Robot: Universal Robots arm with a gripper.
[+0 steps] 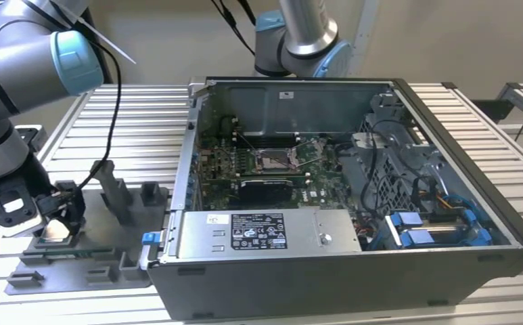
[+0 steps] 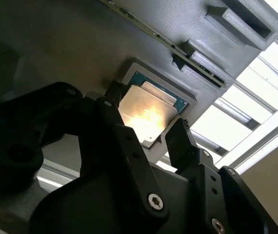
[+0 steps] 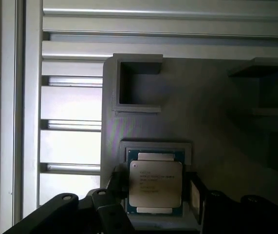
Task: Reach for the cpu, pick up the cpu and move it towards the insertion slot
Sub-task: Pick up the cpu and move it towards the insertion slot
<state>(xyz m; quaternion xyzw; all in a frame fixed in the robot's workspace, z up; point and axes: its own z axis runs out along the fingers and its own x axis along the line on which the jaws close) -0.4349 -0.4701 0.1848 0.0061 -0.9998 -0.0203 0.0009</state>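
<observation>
the exterior view is looking down from high up and some way off, taking in the fixture plate (image 1: 80,267) on the desk (image 1: 487,115), the open computer case (image 1: 352,203) just beside the fixture plate, and the hand (image 1: 55,227) low over it. the first wrist view is facing straight down onto the fixture plate from close above, with the cpu (image 3: 155,183) in view. the second wrist view is peering along the hand from very near, slanting across the fixture plate. both wrist views are sharing the cpu and the hand's black parts; all three views are sharing the fixture plate.
</observation>
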